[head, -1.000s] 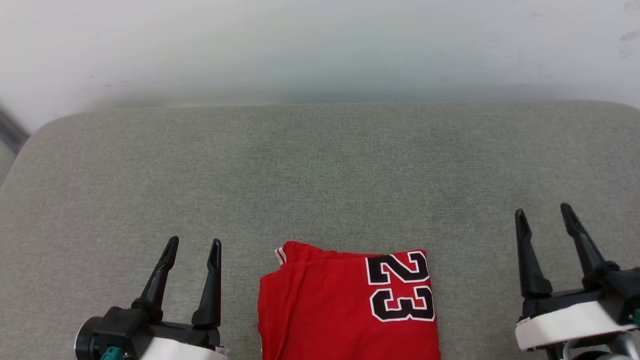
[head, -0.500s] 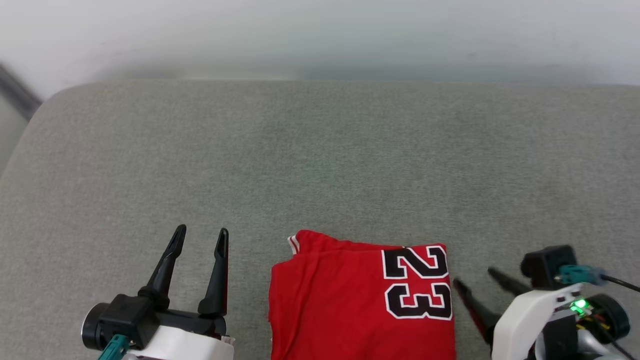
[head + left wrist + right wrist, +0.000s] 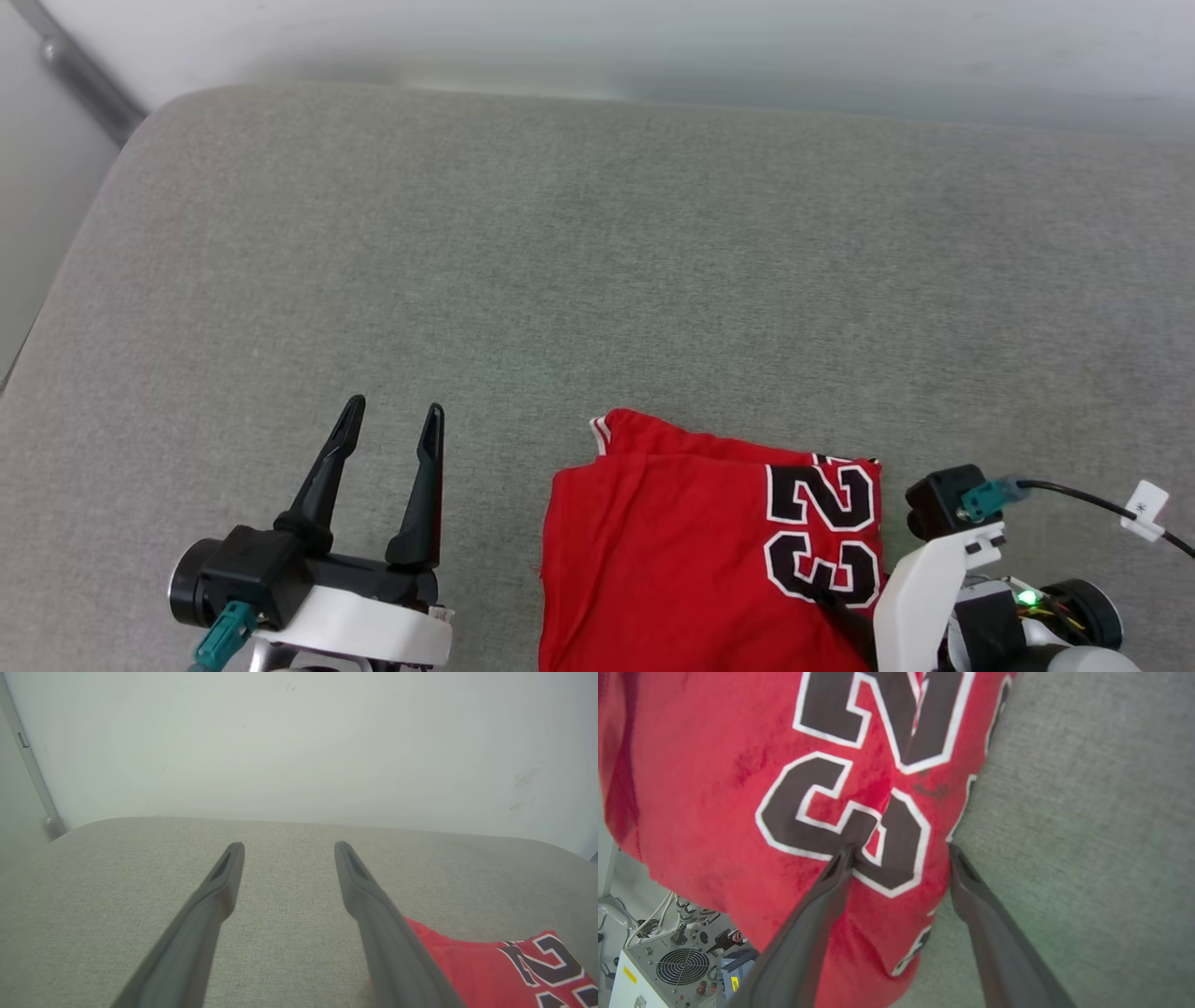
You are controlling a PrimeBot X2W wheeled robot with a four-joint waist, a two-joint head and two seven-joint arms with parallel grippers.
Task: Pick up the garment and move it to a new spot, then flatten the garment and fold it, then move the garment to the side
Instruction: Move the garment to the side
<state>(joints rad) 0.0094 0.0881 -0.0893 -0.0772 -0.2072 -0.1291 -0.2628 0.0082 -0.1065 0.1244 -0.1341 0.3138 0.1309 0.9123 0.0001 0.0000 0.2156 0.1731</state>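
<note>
Fingers spread, the right gripper [image 3: 900, 851] had swung down astride the right edge of the folded red jersey [image 3: 672, 551], apparently for the sideways move; the left gripper [image 3: 394, 408] waited, also spread.

Left gripper [image 3: 394, 406]: two long black tapered fingers [image 3: 322, 476], white shell [image 3: 355, 633], teal plug [image 3: 222, 632].
Right gripper [image 3: 900, 850]: white casing [image 3: 920, 583], black cable [image 3: 1074, 493], green light [image 3: 1027, 597].

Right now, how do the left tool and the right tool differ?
The left tool is over bare grey cushion, apart from the garment; the right tool straddles the garment's numbered edge. The left tool points away from the robot; the right tool is turned in toward the garment. Both are open, holding nothing.
</note>
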